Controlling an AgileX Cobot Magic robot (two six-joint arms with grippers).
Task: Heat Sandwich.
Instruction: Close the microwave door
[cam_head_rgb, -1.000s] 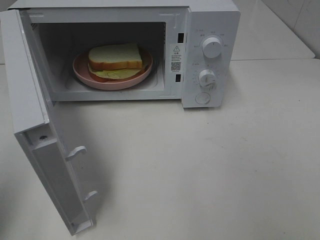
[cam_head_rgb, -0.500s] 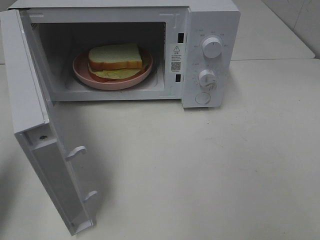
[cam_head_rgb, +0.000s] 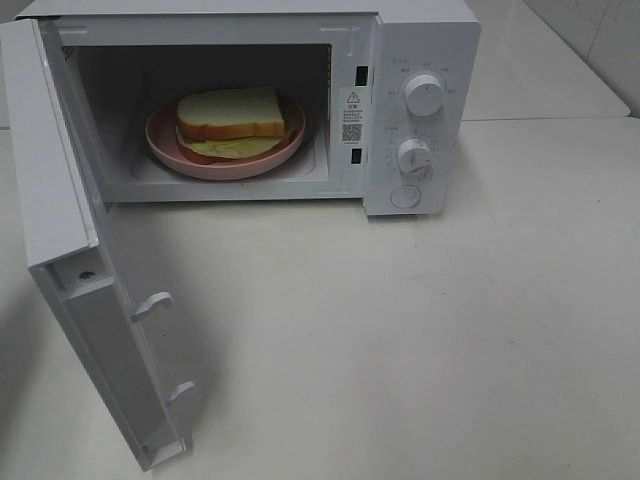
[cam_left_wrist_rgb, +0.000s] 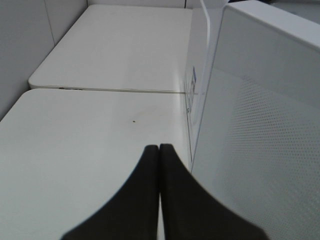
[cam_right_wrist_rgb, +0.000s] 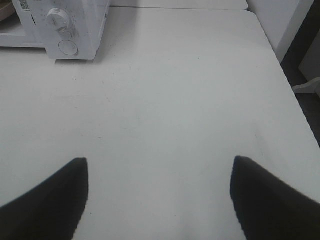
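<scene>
Black and pressed tip to tip, your left gripper (cam_left_wrist_rgb: 159, 148) pinches nothing. It hangs just beside the outer face of the microwave's door (cam_left_wrist_rgb: 250, 130), on the hinge side of the microwave (cam_head_rgb: 420, 60). Your right gripper (cam_right_wrist_rgb: 159, 165) is spread wide and empty, over bare table (cam_right_wrist_rgb: 165, 100), well in front of the microwave on its control-panel side. Neither arm shows in the high view.

From that view, the door (cam_head_rgb: 90, 320) stands swung fully out from the microwave's front, with its two latch hooks facing the cavity. Further back on the panel sit the upper knob (cam_head_rgb: 424, 94), the lower knob (cam_head_rgb: 413, 155) and a round button (cam_head_rgb: 405, 196). I can't tell their settings.

Deepest in, the sandwich (cam_head_rgb: 230, 112) lies on the pink plate (cam_head_rgb: 165, 150) in the middle of the microwave's cavity, clear of the walls.

My judgement is that loading is done and closing the door is the step in hand. Your left gripper is the one placed for it. Push on the door's outer face, away from the hinge, and follow the swing until the hooks seat in the microwave's front. Keep the tips off the perforated window if you can. After that, the right gripper looks best placed to turn a knob, and it would need to narrow first.
</scene>
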